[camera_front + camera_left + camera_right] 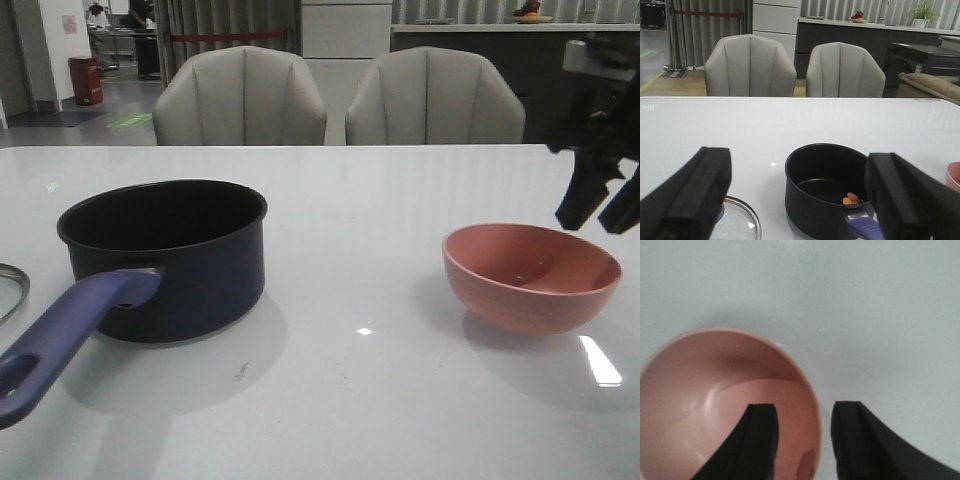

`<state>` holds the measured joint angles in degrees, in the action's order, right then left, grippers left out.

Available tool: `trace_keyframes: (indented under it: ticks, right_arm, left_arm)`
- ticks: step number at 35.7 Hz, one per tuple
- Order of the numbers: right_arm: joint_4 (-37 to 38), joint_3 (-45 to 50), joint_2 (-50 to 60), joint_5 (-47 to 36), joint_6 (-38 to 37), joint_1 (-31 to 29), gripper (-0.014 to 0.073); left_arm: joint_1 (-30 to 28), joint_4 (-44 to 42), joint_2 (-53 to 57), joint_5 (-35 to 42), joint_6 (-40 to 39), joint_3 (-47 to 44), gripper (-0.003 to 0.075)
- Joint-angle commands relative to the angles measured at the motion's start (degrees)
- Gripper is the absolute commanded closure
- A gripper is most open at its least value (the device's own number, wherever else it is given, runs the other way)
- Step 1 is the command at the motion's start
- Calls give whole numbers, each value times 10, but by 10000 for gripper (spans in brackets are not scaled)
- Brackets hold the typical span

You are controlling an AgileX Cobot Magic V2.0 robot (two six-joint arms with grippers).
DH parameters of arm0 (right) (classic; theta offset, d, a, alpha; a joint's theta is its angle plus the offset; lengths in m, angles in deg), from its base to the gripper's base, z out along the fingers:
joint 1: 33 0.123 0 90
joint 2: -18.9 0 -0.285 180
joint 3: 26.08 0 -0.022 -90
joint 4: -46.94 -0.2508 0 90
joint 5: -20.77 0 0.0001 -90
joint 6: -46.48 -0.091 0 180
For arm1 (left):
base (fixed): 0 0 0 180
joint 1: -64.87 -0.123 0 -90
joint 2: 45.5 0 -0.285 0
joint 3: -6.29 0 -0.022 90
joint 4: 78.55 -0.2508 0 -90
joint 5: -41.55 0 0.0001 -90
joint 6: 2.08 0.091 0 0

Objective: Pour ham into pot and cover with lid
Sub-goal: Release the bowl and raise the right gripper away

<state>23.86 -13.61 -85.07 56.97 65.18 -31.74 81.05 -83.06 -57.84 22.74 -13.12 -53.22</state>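
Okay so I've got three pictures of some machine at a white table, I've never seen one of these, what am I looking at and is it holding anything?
It is a robot with two arms ending in two-fingered grippers. One picture looks forward over the white table; the other two come from cameras on each wrist. On the table stand a dark pot, a pink bowl that looks empty, and a glass lid beside the pot. A few orange ham pieces lie inside the pot. The left gripper is open, above the table near the pot and lid. The right gripper is open, its fingers straddling the bowl's rim. Neither holds anything.
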Motion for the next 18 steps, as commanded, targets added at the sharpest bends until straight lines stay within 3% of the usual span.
trace_keyframes:
  ticks: [1, 7, 18]
  right_arm:
    - [-9, -12, 83, -8, 26, 2, 214]
    - [-9, 37, 178, -63, 52, 32, 214]
    - [-9, 199, 367, -241, 54, 111, 214]
  left_arm:
    - [3, 4, -7, 42, 0, 14, 136]
    - [3, 4, -7, 44, 0, 14, 136]
    - [3, 4, -7, 45, 0, 14, 136]
